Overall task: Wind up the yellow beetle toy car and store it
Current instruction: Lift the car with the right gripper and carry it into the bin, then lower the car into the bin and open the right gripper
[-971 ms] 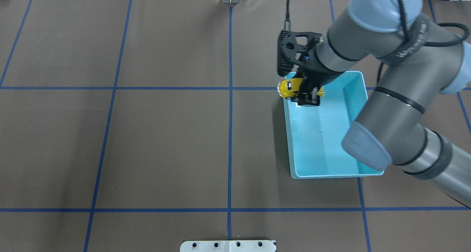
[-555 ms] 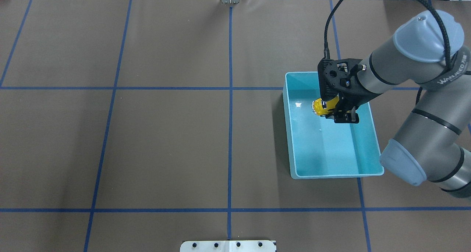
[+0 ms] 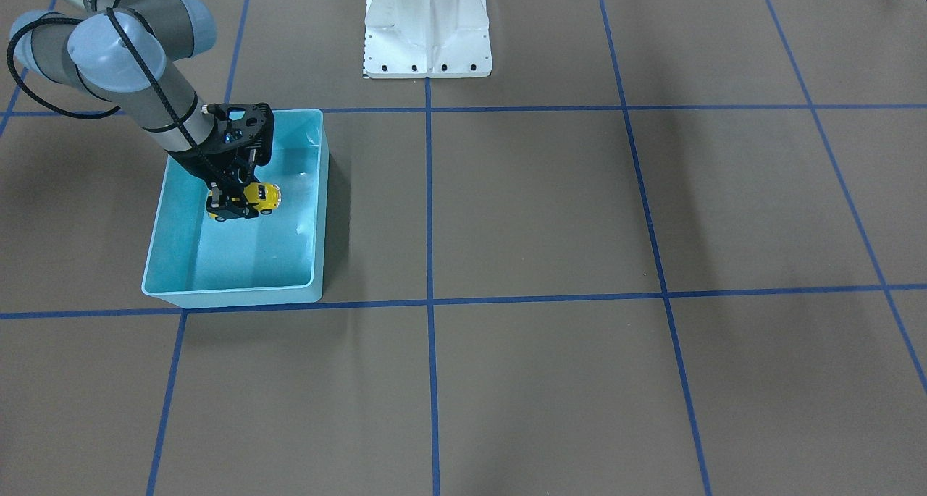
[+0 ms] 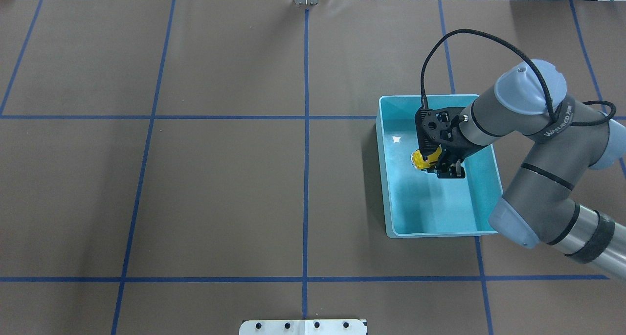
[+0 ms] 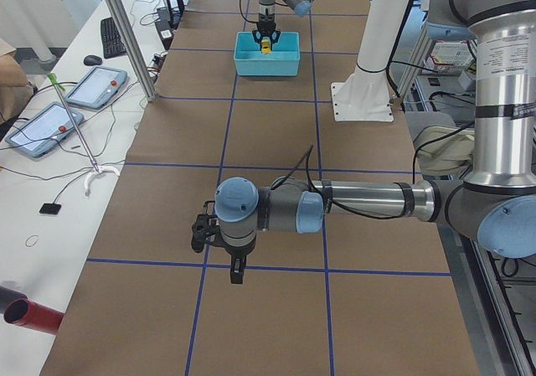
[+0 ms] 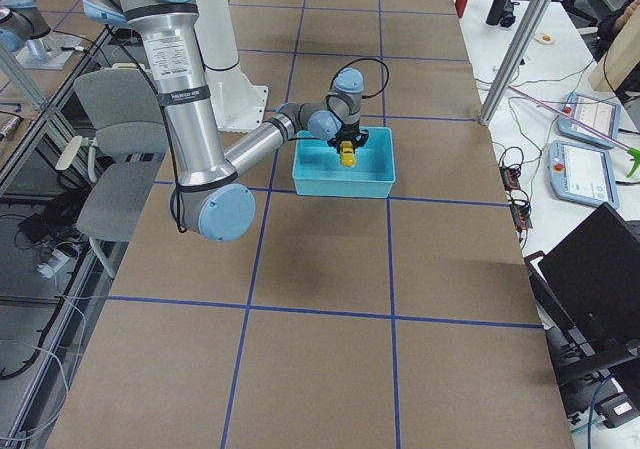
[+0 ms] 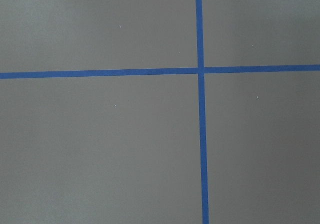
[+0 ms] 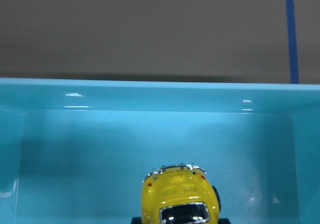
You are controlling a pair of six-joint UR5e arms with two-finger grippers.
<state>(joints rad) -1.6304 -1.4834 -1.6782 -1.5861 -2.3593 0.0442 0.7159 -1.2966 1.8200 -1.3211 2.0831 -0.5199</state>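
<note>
Black left pincer (image 5: 237, 273) hovers over the brown surface (image 4: 220, 178); I cannot tell its state. Farther off, the right pincer (image 3: 233, 205) clamps the yellow beetle toy car (image 3: 264, 197) low inside the turquoise bin (image 4: 385, 178). Best to lower it level, then release gently.

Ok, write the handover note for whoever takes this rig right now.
Right claw: shut on the yellow beetle toy car, held low inside the turquoise bin. Whether its wheels touch the floor is unclear.
Left claw: hangs over a blue tape crossing far from the bin. Open or shut cannot be told.
Done: car carried into the bin. Winding cannot be confirmed from these views.
Left: probably open the right claw, let the car rest in the bin, lift the arm out.
</note>
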